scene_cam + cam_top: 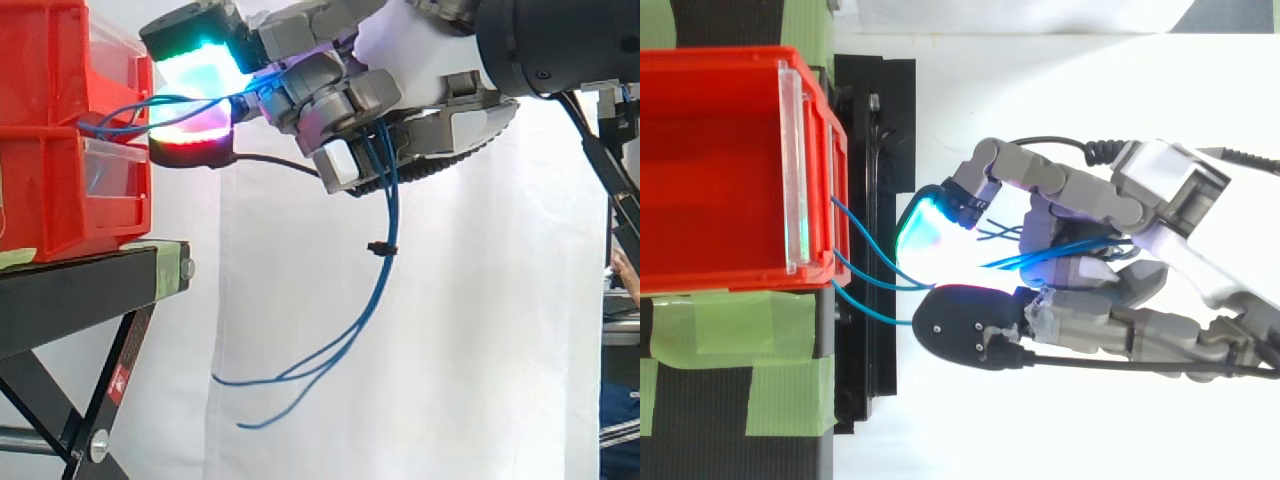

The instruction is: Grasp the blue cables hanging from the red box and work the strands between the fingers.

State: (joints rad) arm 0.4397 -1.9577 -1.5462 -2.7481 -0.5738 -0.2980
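Thin blue cables come out of the front of the red box and run right into my hand. The strands pass between my curled fingers, then hang down below the hand and end in loose tips low in the side view. From above, three blue strands leave the red box and cross the gap to my hand, whose fingers are curled around them. One fingertip pad glows cyan and red close to the box front.
The red box sits on a black stand with green tape on its top. A second red bin is stacked above it. A white curtain hangs behind. A small black clip sits on the hanging strands.
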